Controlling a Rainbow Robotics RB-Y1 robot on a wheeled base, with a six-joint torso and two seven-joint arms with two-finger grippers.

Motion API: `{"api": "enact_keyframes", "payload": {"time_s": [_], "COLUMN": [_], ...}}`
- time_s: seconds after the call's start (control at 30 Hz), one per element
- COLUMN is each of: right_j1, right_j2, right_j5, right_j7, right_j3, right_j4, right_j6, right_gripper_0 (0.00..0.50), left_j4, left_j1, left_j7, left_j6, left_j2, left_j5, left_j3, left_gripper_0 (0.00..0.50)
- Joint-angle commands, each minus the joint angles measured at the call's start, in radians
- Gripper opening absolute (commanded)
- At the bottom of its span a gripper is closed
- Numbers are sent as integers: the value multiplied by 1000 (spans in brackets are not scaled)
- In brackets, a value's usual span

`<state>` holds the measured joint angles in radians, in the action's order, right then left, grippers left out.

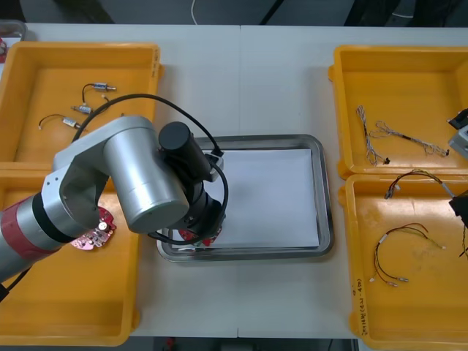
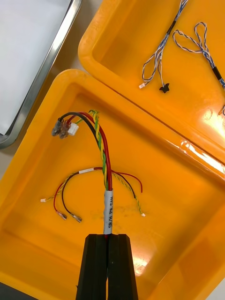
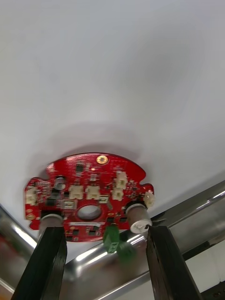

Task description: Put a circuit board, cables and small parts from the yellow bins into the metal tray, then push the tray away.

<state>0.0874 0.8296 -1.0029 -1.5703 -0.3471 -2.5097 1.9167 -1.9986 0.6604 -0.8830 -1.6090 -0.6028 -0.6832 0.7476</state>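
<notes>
A round red circuit board (image 3: 89,197) lies on the white floor of the metal tray (image 3: 187,211), at its front left corner (image 1: 197,235). My left gripper (image 3: 103,232) hovers right over the board, open, with one finger at each side of the board's near edge. At the table's right edge, my right gripper (image 2: 108,236) is shut on a red and yellow cable (image 2: 104,154) and holds it above the near right yellow bin (image 2: 178,187). In the front view the cable (image 1: 413,175) runs toward that gripper (image 1: 461,205).
A second red board (image 1: 95,234) lies in the near left bin. Small metal parts (image 1: 99,88) sit in the far left bin. Blue and white cables (image 1: 380,135) are in the far right bin. Another cable (image 1: 398,252) rests in the near right bin.
</notes>
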Motion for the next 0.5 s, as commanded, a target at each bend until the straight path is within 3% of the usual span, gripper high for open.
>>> {"api": "enact_keyframes", "payload": {"time_s": [0.03, 0.5], "right_j1": [23, 204], "right_j2": [20, 69], "right_j5": [-17, -6], "right_j7": [-14, -10], "right_j3": [-13, 220], "right_j4": [-9, -96], "right_j6": [3, 3], "right_gripper_0": [0, 0], "left_j4": [-78, -178], "left_j1": [36, 36], "left_j7": [49, 9], "left_j6": [-78, -311], "left_j2": [6, -5], "left_j5": [-32, -102], "left_j3": [-128, -464], "left_gripper_0": [500, 500]}}
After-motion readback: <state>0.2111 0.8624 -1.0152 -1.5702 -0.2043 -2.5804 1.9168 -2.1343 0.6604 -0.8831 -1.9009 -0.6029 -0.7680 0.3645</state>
